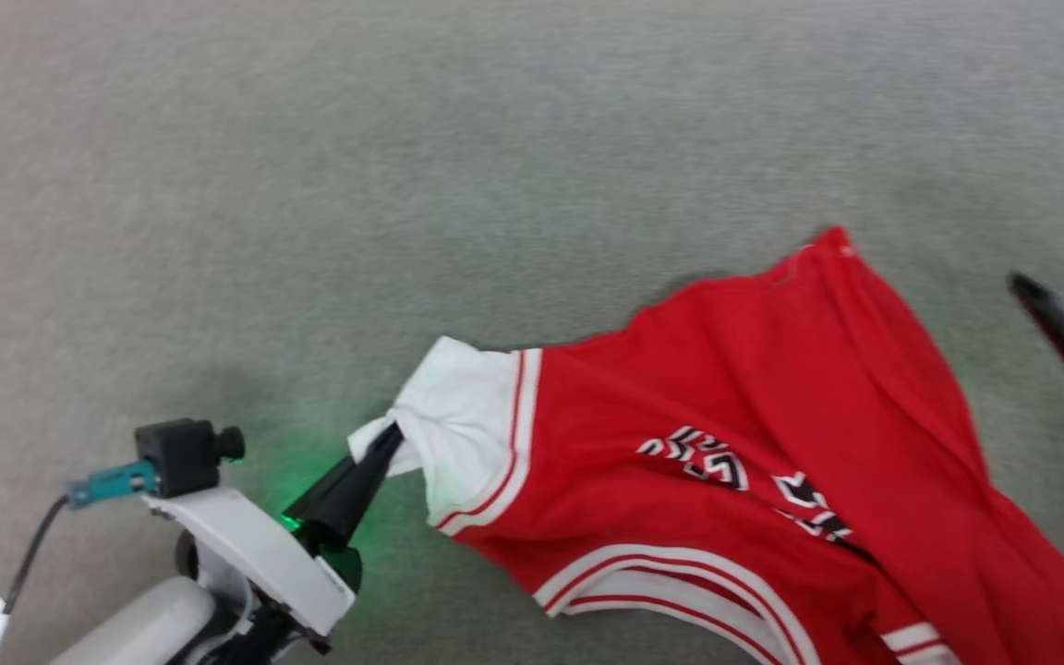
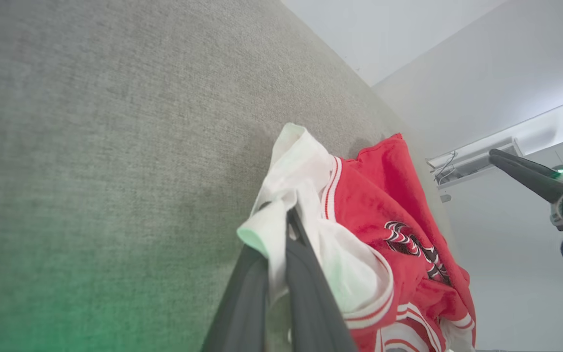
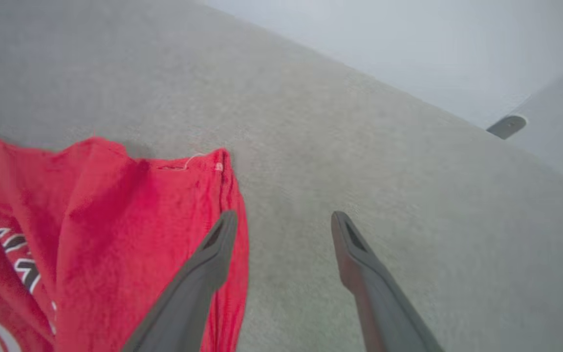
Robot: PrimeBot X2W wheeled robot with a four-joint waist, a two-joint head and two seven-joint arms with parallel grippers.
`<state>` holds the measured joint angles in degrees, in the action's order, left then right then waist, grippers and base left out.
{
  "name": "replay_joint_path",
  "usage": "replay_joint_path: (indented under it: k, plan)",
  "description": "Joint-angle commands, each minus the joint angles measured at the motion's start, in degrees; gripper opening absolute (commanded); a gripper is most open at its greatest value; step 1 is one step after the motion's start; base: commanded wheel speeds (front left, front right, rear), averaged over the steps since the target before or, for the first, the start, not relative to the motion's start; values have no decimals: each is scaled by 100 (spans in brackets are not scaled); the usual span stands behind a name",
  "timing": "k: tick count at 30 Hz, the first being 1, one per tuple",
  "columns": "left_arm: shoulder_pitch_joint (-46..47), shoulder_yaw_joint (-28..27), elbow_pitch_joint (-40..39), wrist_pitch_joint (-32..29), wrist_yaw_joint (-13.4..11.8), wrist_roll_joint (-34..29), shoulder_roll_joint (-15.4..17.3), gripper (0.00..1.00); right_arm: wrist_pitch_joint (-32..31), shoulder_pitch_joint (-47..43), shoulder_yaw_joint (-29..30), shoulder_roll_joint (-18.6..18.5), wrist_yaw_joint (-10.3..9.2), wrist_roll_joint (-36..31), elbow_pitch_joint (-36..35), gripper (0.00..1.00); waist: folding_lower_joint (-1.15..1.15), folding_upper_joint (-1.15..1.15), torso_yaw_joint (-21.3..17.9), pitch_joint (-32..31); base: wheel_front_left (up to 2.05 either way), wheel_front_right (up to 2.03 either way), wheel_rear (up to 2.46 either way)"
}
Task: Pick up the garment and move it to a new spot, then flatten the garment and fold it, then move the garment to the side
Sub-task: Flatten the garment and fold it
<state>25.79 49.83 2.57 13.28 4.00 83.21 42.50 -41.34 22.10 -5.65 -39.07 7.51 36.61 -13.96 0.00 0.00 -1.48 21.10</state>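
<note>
1. Your left end effector [image 1: 391,436] is clamped shut on the tip of the white sleeve [image 1: 463,406]. Treat that pinch as your anchor.
2. Your right end effector [image 3: 284,220] stands wide open with nothing in it, one finger just beside the red hem edge.
3. The garment [image 1: 726,388] lies rumpled on the grey surface [image 1: 403,139]. Its sleeve points toward your left, its body is bunched toward your lower right, and the number [image 1: 735,471] is creased.
4. This looks like the flattening step. Bring the right end effector onto the red corner [image 3: 218,166] and close on a single layer of cloth if you can.
5. Draw the two grips apart, low over the surface and slowly, so the folds across the number run out rather than the whole garment dragging.
6. Watch the sleeve, because so thin a pinch may slip under tension.
</note>
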Motion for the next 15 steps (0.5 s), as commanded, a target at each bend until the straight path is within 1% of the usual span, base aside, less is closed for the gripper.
replay_joint_path:
  k: [1,6,9,14,15]
  plan:
    - [46,12,14,-6,-8,-26,-52,0,50,257,-338,-57,-4,-165,183,100,0,0,310,119,0,0,0]
    - [129,80,151,-33,79,-77,-252,0,39,1222,-1563,-97,-5,-285,1181,100,0,0,614,286,0,0,0]
    - [211,121,266,-48,149,-93,-394,0,-59,1573,-2066,-53,-4,-99,1722,100,0,0,753,371,0,0,0]
    - [323,219,481,-94,229,-140,-634,0,-177,1843,-2794,-225,-5,120,2356,100,0,0,899,437,0,0,0]
    - [347,235,517,-101,248,-145,-676,0,-180,1843,-2895,-234,-5,208,2452,80,0,0,909,439,0,0,0]
